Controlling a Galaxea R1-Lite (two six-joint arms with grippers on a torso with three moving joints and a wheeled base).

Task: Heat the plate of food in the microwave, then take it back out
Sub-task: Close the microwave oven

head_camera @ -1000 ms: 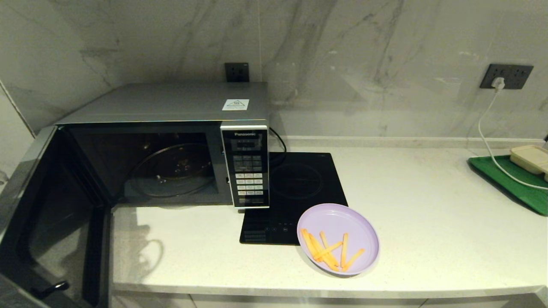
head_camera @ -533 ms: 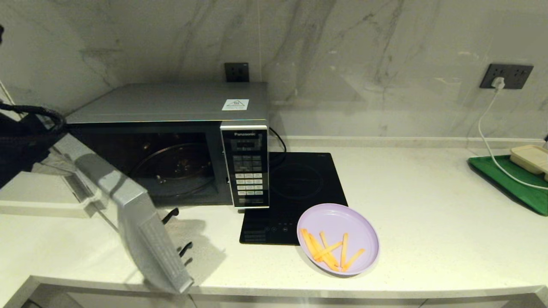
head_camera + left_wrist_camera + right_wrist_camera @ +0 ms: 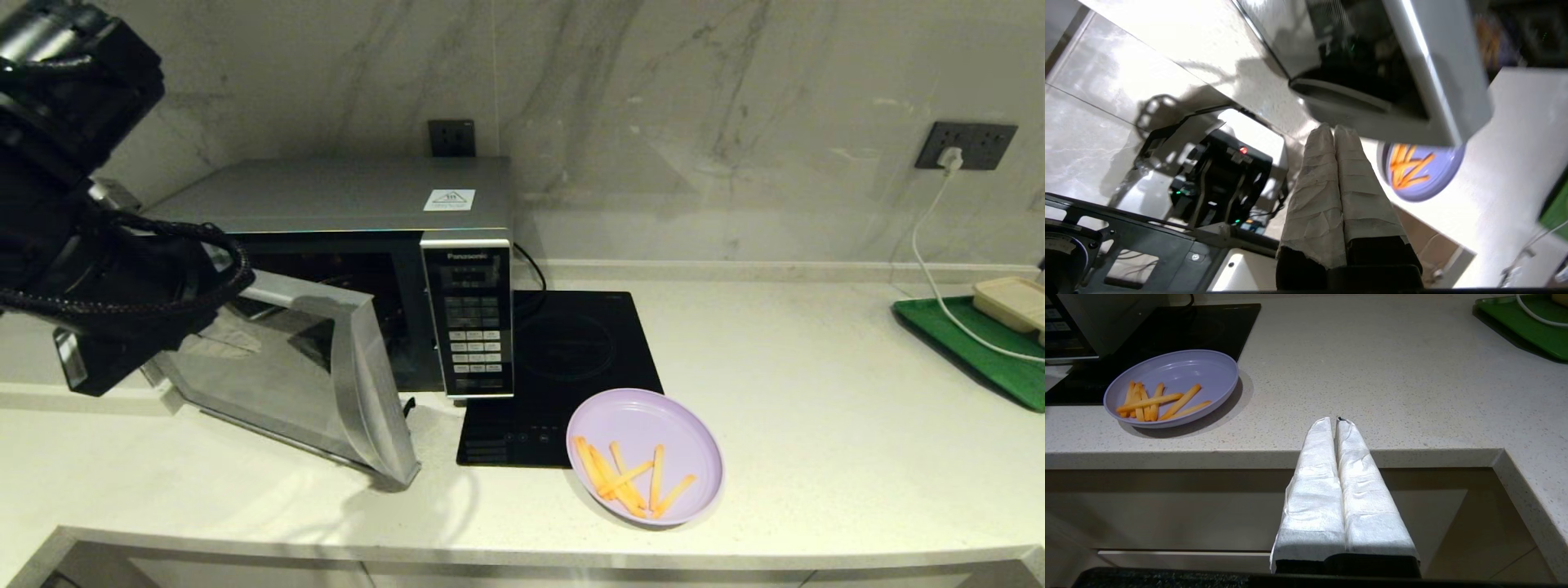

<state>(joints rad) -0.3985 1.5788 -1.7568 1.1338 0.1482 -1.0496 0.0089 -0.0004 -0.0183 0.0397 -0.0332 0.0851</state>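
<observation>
The round lilac-purple plastic plate [image 3: 645, 456] with its thin orange fries sits on the pale stone surface [image 3: 816, 425], overlapping the near corner of the flat black hob [image 3: 571, 359] — outside the large silver-grey Panasonic microwave [image 3: 343, 269], whose dark glass door [image 3: 302, 384] stands partly ajar; loading, heating and retrieval all seem done. The left gripper [image 3: 1334, 130] is pressed together, empty, by the door; the right gripper [image 3: 1337, 421], likewise together, hangs parked at the surface's edge. One plate, roughly six fries, one microwave — one hob.
</observation>
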